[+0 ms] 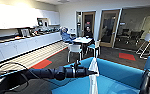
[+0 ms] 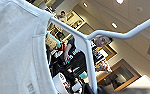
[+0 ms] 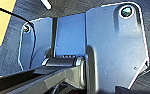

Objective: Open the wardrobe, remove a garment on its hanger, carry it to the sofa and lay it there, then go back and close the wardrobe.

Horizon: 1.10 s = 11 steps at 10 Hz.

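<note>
My left arm reaches in from the left over the front of the blue sofa [image 1: 116, 75]. The left gripper [image 1: 90, 72] is shut on the hanger, and the white garment [image 1: 93, 77] hangs edge-on from it above the sofa seat. In the left wrist view the garment [image 2: 13, 50] is close up, with the thin white hanger [image 2: 91, 65] running out of its neck opening. My right arm [image 1: 148, 83] stays low at the right, by the sofa's end.
Beyond the sofa, people sit at a white table [image 1: 82, 40] with white chairs [image 1: 74, 48]. A long white counter [image 1: 21, 45] lines the left wall. Red patches [image 1: 42, 64] mark the dark carpet. A stool [image 1: 148, 41] and glass doors stand at the back right.
</note>
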### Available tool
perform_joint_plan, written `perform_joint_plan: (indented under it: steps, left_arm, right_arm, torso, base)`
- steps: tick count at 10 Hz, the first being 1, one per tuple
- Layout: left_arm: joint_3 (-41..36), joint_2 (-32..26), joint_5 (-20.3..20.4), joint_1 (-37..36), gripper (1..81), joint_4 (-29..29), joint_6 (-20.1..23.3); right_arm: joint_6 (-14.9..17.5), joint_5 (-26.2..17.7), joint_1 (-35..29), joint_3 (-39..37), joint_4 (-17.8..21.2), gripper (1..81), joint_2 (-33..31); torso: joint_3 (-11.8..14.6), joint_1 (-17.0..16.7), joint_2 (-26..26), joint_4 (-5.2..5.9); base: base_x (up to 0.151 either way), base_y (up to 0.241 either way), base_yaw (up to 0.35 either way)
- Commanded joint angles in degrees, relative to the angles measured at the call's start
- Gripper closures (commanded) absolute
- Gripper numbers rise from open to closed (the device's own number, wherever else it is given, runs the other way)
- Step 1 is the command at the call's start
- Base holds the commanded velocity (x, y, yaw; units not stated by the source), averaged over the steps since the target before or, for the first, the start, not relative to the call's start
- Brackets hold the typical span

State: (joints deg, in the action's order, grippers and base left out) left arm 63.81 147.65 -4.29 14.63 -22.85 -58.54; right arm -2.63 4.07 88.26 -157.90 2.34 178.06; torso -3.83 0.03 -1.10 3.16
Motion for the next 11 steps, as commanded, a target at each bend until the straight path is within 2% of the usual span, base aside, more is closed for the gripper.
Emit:
perform_joint_plan:
  steps: [1, 11]
  left_arm:
    - [-1.49, 0.46, 2.8, -9.57, 81.1, -1.76, 1.05]
    - [-1.84, 0.46, 2.8, -9.49, 81.1, -1.76, 1.05]
  right_arm:
    - [0.26, -3.19, -2.16, 0.59, 0.21, 1.0, 0.83]
    - [0.26, -3.19, -2.25, 0.59, 0.21, 1.0, 0.84]
  torso:
    - [0.0, -0.02, 0.0, 0.0]
    - [0.0, -0.02, 0.0, 0.0]
  base:
    - [0.093, 0.0, 0.0]
    - [0.128, 0.0, 0.0]
